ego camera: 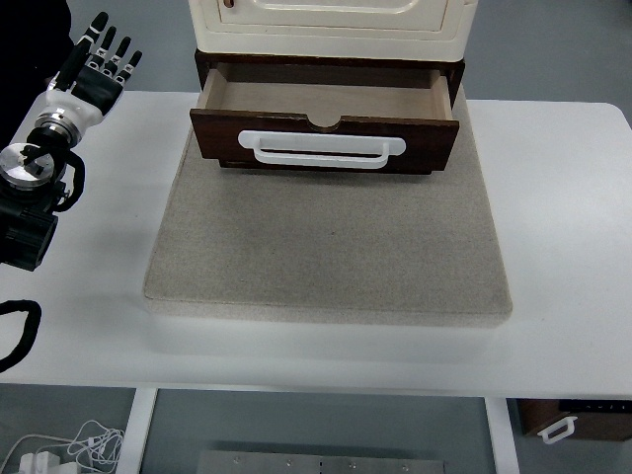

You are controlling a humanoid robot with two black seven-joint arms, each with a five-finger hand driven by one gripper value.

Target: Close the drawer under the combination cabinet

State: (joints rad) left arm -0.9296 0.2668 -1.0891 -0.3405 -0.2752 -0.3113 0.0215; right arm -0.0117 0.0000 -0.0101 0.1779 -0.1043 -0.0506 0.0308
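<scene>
white table (553,197); left hand (99,61) spread, empty; drawer (326,133) open

Dark-brown drawer (326,133) – pulled open, white handle (322,149), under cream cabinet (331,22)

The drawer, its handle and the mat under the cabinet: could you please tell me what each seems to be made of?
The drawer looks like dark-stained wood with a paler, unfinished-looking inside. Its handle seems to be smooth white plastic, judging by its even gloss. The mat looks like grey-beige felt or coarse fabric, given its speckled matte surface.
</scene>
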